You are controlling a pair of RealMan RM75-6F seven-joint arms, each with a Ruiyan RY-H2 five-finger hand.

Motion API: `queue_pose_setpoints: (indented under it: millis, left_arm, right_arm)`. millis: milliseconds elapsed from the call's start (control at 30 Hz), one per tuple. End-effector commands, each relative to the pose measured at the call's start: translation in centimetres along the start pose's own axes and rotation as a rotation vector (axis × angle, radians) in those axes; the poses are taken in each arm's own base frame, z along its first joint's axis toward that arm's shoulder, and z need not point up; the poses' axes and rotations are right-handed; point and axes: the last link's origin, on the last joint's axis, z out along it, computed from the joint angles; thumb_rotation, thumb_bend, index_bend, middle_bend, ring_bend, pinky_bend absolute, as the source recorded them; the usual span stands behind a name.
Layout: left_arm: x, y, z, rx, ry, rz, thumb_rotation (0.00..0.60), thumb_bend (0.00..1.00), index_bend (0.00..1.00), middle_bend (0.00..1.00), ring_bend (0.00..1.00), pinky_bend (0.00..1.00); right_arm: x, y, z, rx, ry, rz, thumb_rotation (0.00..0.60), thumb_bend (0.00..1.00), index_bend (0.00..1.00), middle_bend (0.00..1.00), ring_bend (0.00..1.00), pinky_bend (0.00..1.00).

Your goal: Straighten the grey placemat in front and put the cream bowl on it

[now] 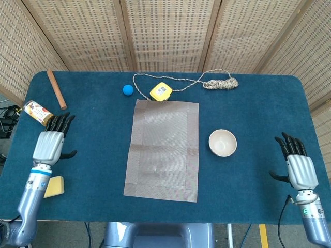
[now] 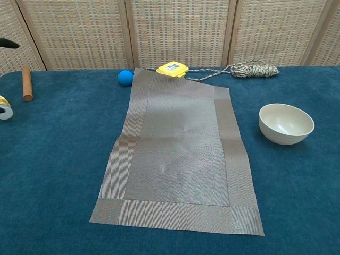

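Observation:
The grey placemat lies in the middle of the blue table, slightly skewed, its far left corner standing up, its far edge touching a yellow tape measure. The cream bowl stands upright on the cloth just right of the mat, apart from it. My left hand hovers open at the table's left front, far from the mat. My right hand is open at the right front edge, well right of the bowl. In the chest view only a dark fingertip shows at the left edge.
A blue ball and a coil of rope lie at the back. A wooden stick and a bottle lie at the far left. A yellow sponge sits at the front left beside my left forearm.

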Motion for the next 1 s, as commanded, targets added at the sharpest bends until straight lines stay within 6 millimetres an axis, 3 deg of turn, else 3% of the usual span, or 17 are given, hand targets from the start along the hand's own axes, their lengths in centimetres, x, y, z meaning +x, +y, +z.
queue_pose_setpoints:
  millis: [33, 233, 400, 767, 1000]
  left_arm:
    - [0.2, -1.5, -3.8, 0.019, -0.015, 0.01, 0.6, 0.1, 0.01, 0.0, 0.0, 0.0]
    - [0.6, -3.0, -8.0, 0.056, -0.021, 0.057, 0.6, 0.1, 0.0, 0.0, 0.0, 0.0]
    - [0.8, -3.6, -9.9, 0.061, -0.013, 0.047, 0.6, 0.1, 0.0, 0.0, 0.0, 0.0]
    - [1.2, -4.3, -10.2, 0.071, 0.002, 0.031, 0.6, 0.11, 0.0, 0.0, 0.0, 0.0]
    - [1.2, -4.2, -10.1, 0.069, -0.004, 0.023, 0.6, 0.11, 0.0, 0.0, 0.0, 0.0]
  right_arm:
    - [-0.2, -0.3, -0.2, 0.011, -0.004, -0.006, 0.6, 0.15, 0.14, 0.0, 0.0, 0.0]
    - [-0.6, -0.9, -0.7, 0.033, -0.02, -0.02, 0.6, 0.15, 0.14, 0.0, 0.0, 0.0]
    - [-1.0, -1.3, -1.2, 0.048, -0.039, -0.027, 0.6, 0.15, 0.17, 0.0, 0.0, 0.0]
    - [-3.3, -3.7, -2.4, 0.148, -0.11, -0.059, 0.6, 0.14, 0.18, 0.0, 0.0, 0.0]
    - [-4.8, -4.9, -0.9, 0.152, -0.082, -0.027, 0.6, 0.14, 0.38, 0.01, 0.0, 0.05]
